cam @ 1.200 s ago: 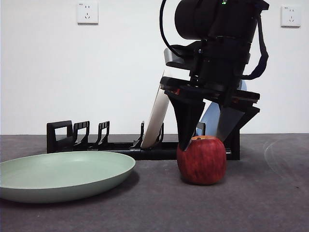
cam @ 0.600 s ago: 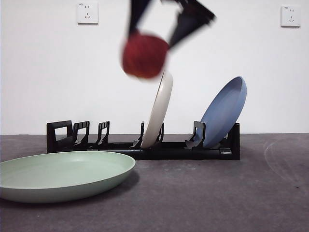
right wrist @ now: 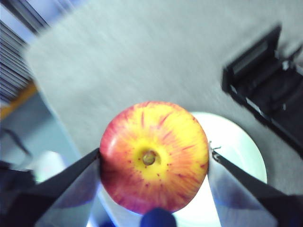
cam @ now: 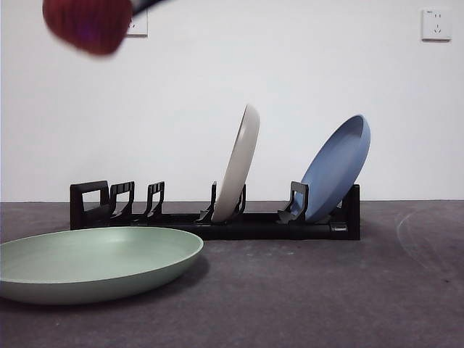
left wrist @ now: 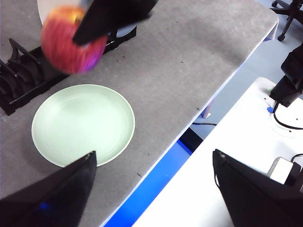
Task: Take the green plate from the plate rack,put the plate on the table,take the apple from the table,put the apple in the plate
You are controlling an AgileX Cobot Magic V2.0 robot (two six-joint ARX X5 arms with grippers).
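Note:
My right gripper (right wrist: pixel 154 152) is shut on the red apple (right wrist: pixel 154 156), one jaw on each side of it. It holds the apple high in the air above the green plate (right wrist: pixel 239 153). In the front view the apple (cam: pixel 90 25) is a blur at the top left, high over the green plate (cam: pixel 94 264), which lies flat on the table (cam: pixel 326 290). The left wrist view shows the apple (left wrist: pixel 71 40) in the right gripper's black jaws (left wrist: pixel 113 16), over the plate (left wrist: pixel 83 124). My left gripper (left wrist: pixel 154 165) is open and empty, high above the table's front edge.
The black plate rack (cam: pixel 217 217) stands behind the green plate, holding an upright cream-white plate (cam: pixel 239 163) and a leaning blue plate (cam: pixel 337 167). The table's front edge (left wrist: pixel 189 127) runs close to the green plate, with floor and a white bench beyond.
The right gripper closed on the apple on the table, lifted it and carried it up and to the left, to above the green plate. The plates and rack have not moved.

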